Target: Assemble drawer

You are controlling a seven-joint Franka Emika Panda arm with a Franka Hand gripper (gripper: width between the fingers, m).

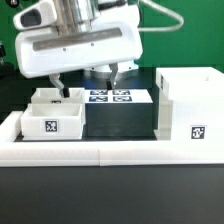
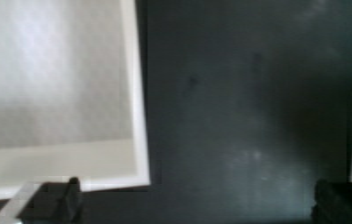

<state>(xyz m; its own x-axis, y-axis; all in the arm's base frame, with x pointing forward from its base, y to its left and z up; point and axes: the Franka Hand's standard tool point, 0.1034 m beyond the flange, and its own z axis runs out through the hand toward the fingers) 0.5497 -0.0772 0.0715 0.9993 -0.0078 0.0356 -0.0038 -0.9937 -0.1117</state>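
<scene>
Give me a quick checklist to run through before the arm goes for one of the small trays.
1. Fingers open: ok. The gripper is spread wide and holds nothing.
2. Front tray upright with its open side up: ok.
3. Rear tray free of the front tray: cannot tell. They sit close together.
4. Cabinet shell upright and apart from both trays: ok.
5. Grasp lined up on a tray wall: not ok. The wrist view shows bare table between the fingers.
6. Height left above the trays: cannot tell.
</scene>
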